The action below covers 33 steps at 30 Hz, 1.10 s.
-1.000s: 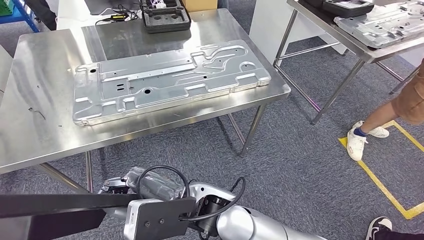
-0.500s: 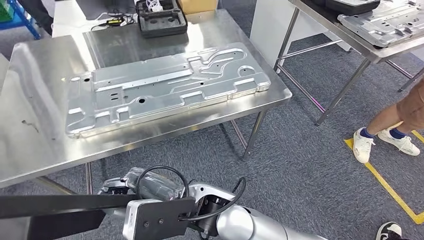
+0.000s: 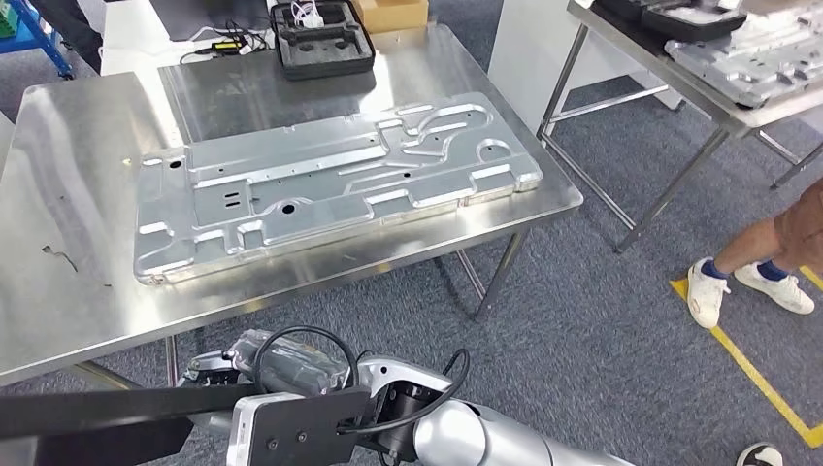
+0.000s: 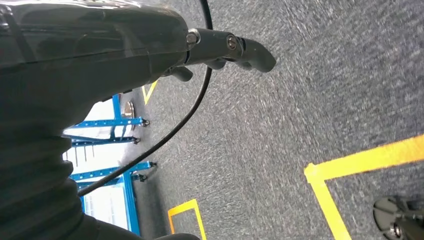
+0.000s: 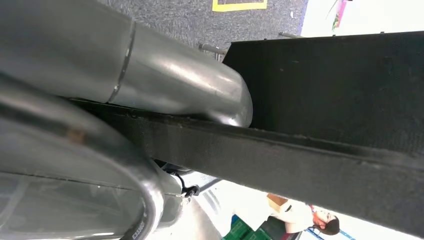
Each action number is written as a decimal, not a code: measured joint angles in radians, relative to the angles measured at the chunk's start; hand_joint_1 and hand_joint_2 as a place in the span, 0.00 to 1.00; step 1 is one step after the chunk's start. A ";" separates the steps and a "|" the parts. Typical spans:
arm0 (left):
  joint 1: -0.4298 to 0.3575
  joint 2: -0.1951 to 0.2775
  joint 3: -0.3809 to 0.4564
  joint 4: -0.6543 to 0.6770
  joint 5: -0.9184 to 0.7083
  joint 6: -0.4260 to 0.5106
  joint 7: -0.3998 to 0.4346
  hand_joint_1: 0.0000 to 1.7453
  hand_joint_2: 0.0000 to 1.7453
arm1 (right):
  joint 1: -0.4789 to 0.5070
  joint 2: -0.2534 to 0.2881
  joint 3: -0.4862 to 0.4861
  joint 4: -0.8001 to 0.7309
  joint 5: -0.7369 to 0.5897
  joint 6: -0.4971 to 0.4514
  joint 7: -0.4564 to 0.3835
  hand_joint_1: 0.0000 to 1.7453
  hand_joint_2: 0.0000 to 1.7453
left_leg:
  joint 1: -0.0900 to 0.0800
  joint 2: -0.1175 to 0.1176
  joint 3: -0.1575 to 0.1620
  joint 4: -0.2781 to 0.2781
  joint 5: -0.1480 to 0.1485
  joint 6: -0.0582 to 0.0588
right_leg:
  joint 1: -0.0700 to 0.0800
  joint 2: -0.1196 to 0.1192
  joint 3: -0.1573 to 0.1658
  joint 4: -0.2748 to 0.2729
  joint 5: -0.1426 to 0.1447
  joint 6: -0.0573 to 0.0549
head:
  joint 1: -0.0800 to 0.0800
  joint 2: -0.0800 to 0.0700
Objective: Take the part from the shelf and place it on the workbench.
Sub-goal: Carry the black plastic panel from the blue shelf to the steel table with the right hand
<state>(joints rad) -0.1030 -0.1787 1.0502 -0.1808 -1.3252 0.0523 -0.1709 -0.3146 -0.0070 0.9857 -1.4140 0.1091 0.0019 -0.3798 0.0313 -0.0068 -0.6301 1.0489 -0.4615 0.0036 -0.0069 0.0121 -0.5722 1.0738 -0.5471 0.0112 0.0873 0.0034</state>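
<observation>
Part: black flat part (image 3: 87,408) low at the frame's bottom left.
Right hand (image 3: 228,364): pressed on it; grip unclear.
Left hand (image 4: 220,50): holds nothing; fingers unclear.
Workbench (image 3: 58,175): shiny, carries a big metal plate (image 3: 330,180).

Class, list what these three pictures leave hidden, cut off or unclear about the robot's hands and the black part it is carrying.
- Right robot hand, head view: mostly hidden by the long black flat part; grip unclear.
- Black part, head view: cut off by the left edge; full length unknown.
- Left robot hand, left wrist view: fingers partly hidden behind its dark cover; the blurred grey carpet floor lies behind.
- Right wrist view: the black part and silver arm block the hand.
</observation>
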 joint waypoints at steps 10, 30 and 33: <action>0.000 -0.001 0.000 0.000 0.000 0.001 0.002 0.00 1.00 | -0.001 -0.003 0.006 0.003 0.000 0.000 0.000 1.00 0.00 | -0.009 -0.008 0.059 -0.002 -0.053 -0.003 | 0.010 -0.005 -0.077 -0.024 0.117 -0.017 | 0.001 0.000; 0.000 0.000 0.001 -0.001 0.004 0.007 0.011 0.00 1.00 | -0.004 0.005 0.007 0.009 0.000 0.001 0.001 1.00 0.00 | -0.004 0.000 0.005 0.007 -0.009 -0.001 | 0.003 -0.001 -0.002 -0.026 0.025 -0.006 | 0.000 0.000; -0.002 0.000 0.001 -0.001 0.004 0.008 0.020 0.00 1.00 | -0.004 0.004 0.007 0.009 0.000 0.001 0.000 1.00 0.00 | -0.003 0.001 0.014 0.004 -0.016 0.011 | -0.001 -0.002 -0.098 0.148 -0.043 -0.002 | 0.000 0.000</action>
<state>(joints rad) -0.1054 -0.1785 1.0511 -0.1816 -1.3215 0.0602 -0.1510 -0.3185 -0.0027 0.9923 -1.4047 0.1087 0.0025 -0.3797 0.0279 -0.0060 -0.6164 1.0530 -0.4773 0.0142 -0.0082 0.0103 -0.6701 1.2215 -0.5896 0.0096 0.0875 0.0034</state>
